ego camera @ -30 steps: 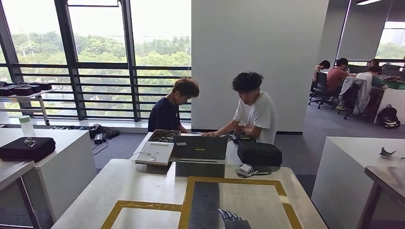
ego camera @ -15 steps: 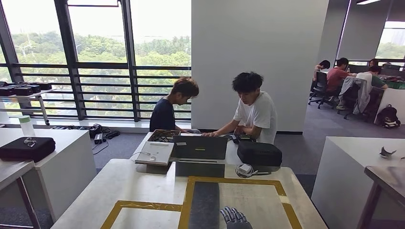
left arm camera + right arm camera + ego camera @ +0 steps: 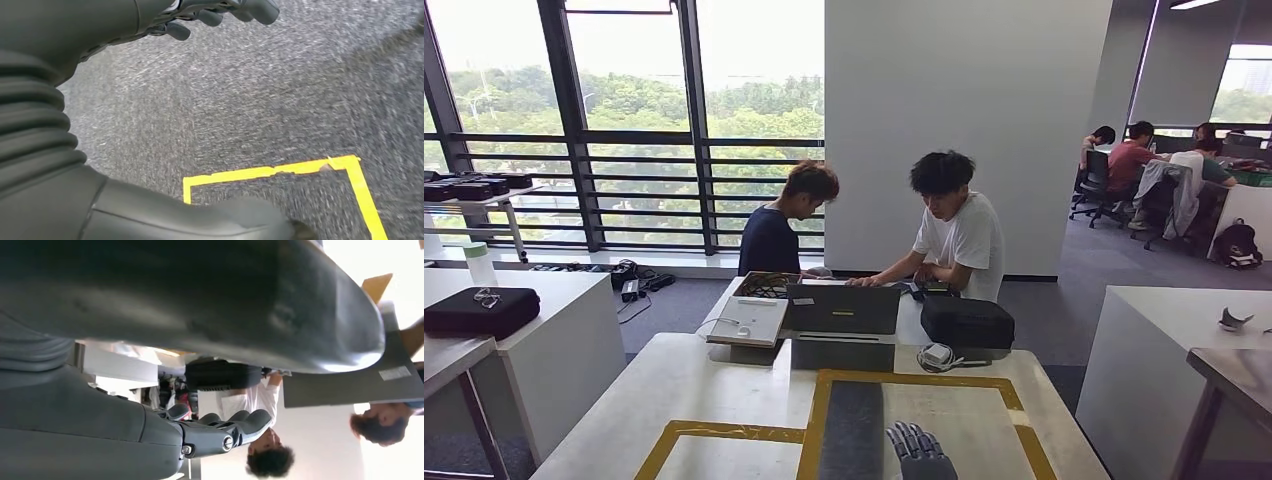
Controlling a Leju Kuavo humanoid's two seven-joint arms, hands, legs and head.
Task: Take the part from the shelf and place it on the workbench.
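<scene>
Hovering robot hand [image 3: 919, 452], empty, above workbench [image 3: 724, 385]

Two people [image 3: 944, 225] seated beyond the right hand [image 3: 917, 450], one closed laptop [image 3: 842, 309], one black case [image 3: 967, 321], one white charger [image 3: 937, 354].

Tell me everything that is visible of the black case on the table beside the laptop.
The black case is a flat, rounded-corner box of dark, matte, fabric-like material, and it looks closed. It lies flat on the far table, to the right of the dark laptop and close in front of the person in the white shirt. A small white adapter with a cable lies just before its near left corner. No hand touches it. The right wrist view shows it too.
</scene>
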